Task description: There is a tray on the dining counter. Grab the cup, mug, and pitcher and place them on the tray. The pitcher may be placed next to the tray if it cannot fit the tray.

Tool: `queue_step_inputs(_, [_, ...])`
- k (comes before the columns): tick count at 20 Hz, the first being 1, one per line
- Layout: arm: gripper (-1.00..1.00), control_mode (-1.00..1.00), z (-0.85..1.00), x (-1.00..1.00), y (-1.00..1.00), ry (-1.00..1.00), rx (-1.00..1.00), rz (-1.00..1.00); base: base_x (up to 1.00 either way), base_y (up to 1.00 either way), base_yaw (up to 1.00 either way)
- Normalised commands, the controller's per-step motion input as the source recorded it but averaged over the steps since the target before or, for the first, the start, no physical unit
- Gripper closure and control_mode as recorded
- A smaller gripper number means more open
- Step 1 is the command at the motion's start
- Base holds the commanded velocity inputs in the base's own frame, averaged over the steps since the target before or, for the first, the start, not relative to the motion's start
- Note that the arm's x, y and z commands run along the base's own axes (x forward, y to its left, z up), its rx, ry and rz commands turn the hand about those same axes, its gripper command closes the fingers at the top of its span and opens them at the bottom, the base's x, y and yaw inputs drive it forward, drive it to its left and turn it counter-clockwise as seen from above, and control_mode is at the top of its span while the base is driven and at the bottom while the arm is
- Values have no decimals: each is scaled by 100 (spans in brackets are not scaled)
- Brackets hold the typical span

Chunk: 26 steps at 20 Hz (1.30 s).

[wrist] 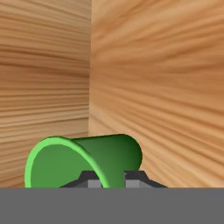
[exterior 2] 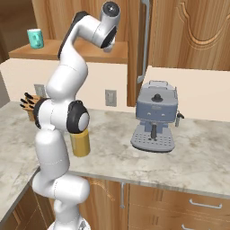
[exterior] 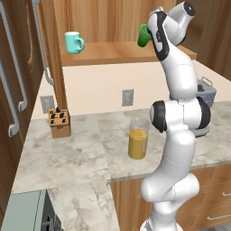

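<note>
The gripper [wrist: 113,178] is closing its fingers on the cup's [wrist: 83,159] rim wall, so it should be squeezing firmly before lifting straight off the shelf [exterior: 113,53].

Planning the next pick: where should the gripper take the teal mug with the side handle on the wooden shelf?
Grip the teal mug by its rim wall on the side away from the handle, coming from above. It stands upright on the wooden shelf, mouth open, handle jutting to one side, so the opposite wall seems free for the fingers.
</note>
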Motion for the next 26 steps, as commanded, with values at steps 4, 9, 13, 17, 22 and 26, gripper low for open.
queue_step_inputs(4, [100, -100, -10, 0, 0, -3, 0, 0, 0, 0, 0])
queue_step_inputs(9, [100, -100, -11, 0, 0, -10, 0, 0, 0, 0, 0])
queue_step_inputs(13, [100, -100, -2, -12, 0, -10, 0, 0, 0, 0, 0])
queue_step_inputs(17, [100, -100, 0, -48, 0, -1, 0, 0, 0, 0, 0])
queue_step_inputs(22, [100, -100, 0, -66, 0, 0, 0, 0, 0, 0, 0])
queue_step_inputs(26, [100, -100, 0, -82, 0, 0, 0, 0, 0, 0, 0])
